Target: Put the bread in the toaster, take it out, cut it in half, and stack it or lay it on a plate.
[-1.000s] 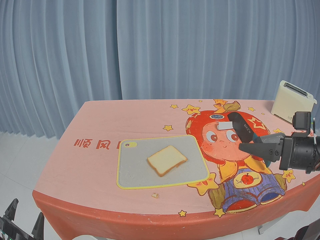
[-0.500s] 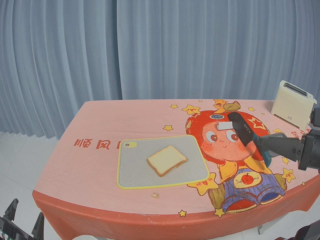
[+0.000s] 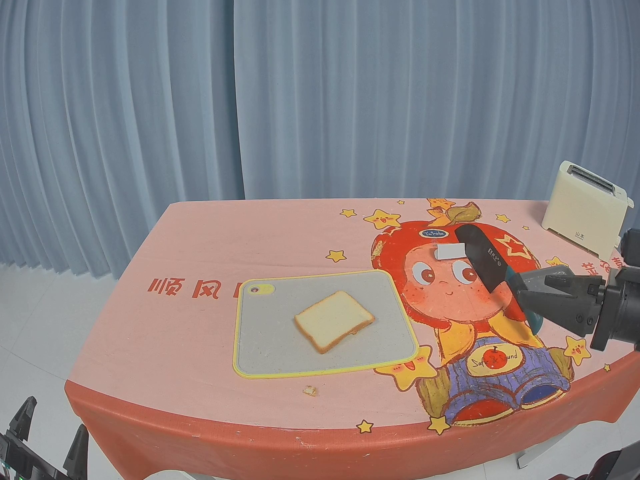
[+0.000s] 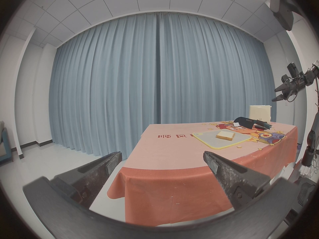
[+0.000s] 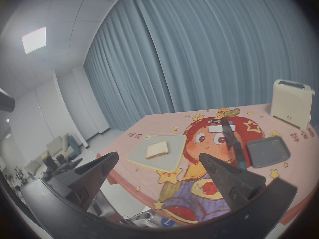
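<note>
A slice of bread (image 3: 333, 320) lies flat on a grey cutting board (image 3: 267, 341) with a yellow rim, left of the table's middle. A knife (image 3: 485, 256) with a black blade and teal handle rests on the cloth to the right. The cream toaster (image 3: 585, 211) stands at the far right corner. My right gripper (image 3: 531, 287) hovers open over the knife's handle end, holding nothing. The right wrist view shows a grey plate (image 5: 268, 151) beside the knife (image 5: 232, 140) and the bread (image 5: 157, 149). My left gripper (image 4: 162, 155) hangs open, low, off the table's front left corner.
The rectangular table wears a pink cartoon cloth (image 3: 220, 248). A small crumb (image 3: 310, 390) lies in front of the board. Blue curtains (image 3: 320, 81) close off the space behind. The cloth's left and back parts are bare.
My right gripper has drawn back to the right, away from the knife's blade. Bread, knife and left gripper have not moved.
</note>
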You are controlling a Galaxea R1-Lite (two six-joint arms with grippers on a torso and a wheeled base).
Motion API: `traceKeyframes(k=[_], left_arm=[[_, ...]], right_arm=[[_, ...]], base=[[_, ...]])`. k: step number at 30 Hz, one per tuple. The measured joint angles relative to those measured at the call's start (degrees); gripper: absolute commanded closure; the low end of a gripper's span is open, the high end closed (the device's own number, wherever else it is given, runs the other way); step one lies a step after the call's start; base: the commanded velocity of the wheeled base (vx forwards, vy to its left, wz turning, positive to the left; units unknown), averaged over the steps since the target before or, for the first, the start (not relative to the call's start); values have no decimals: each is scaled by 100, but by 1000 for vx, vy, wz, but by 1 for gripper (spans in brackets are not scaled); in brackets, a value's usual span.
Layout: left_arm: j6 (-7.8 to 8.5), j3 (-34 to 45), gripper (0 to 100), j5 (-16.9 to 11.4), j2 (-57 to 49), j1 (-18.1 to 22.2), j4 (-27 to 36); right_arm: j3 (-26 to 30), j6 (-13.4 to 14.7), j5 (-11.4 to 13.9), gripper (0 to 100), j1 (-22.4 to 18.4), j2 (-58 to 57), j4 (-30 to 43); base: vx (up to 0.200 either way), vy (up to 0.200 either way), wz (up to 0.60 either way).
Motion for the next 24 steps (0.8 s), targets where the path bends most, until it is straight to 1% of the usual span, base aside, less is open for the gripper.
traceKeyframes(k=[1, 6, 13, 18, 24], left_arm=[[4, 0, 0, -7, 0, 0, 0], [15, 0, 0, -21, 0, 0, -2], [20, 0, 0, -27, -2, 0, 5], [-18, 0, 0, 4, -2, -4, 11], [-22, 0, 0, 11, -2, 2, 13]], right_arm=[[21, -87, 0, 0, -80, 11, -2], [56, -202, 5, 0, -516, 59, -20], [89, -262, 27, 0, -1112, 163, -427], [108, -284, 49, 0, -1426, 317, -477], [78, -400, 82, 0, -1818, 571, -521]], base=[[0, 0, 0], [0, 0, 0], [0, 0, 0], [0, 0, 0], [0, 0, 0]])
